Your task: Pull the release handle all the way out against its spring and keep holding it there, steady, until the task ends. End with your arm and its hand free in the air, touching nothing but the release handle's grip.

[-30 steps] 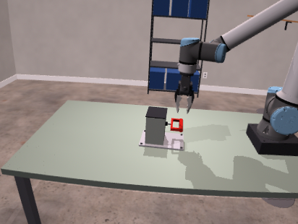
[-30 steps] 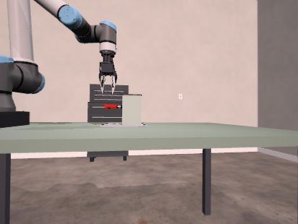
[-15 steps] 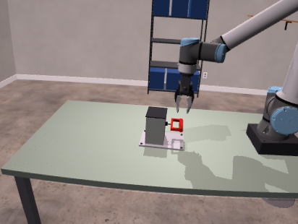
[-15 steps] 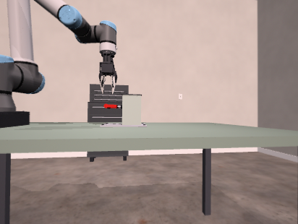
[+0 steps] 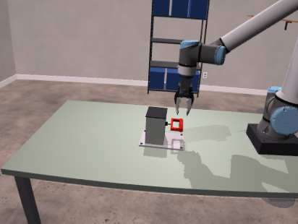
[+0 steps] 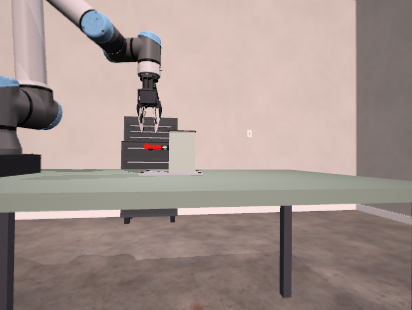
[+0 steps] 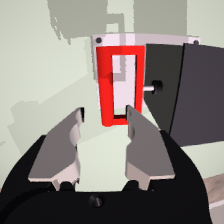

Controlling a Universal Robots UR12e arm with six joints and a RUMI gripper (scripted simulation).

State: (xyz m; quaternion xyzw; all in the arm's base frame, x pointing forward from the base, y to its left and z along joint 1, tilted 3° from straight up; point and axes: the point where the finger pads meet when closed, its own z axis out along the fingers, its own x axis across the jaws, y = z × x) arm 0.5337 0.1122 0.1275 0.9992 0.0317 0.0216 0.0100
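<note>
Red marks the one release handle [image 5: 176, 124], a rectangular loop standing out from the side of a single grey housing box [image 5: 155, 124] with a dark top. A thin rod [image 7: 149, 88] joins the handle to the box, and the handle sits close beside the box wall. Box and handle stand on one pale base plate [image 5: 179, 144], which lies flat near the middle of the green desk [image 5: 72, 144].

One arm reaches in from its dark pedestal [image 5: 253, 139] at the desk's right edge. Its gripper [image 5: 183, 110] points downward and hangs in the air above the handle, apart from it. The jaws are partly spread with nothing between them; the wrist view shows both grey fingers flanking open space, the handle's lower end lying beyond the fingertips.

Behind the desk stands one shelf rack [image 5: 150, 54] against the wall; blue bins [image 5: 160, 79] sit on its upper and lower levels, and what they contain cannot be seen. In the exterior view a dark drawer cabinet [image 6: 131, 155] stands behind the box, its drawers shut.
</note>
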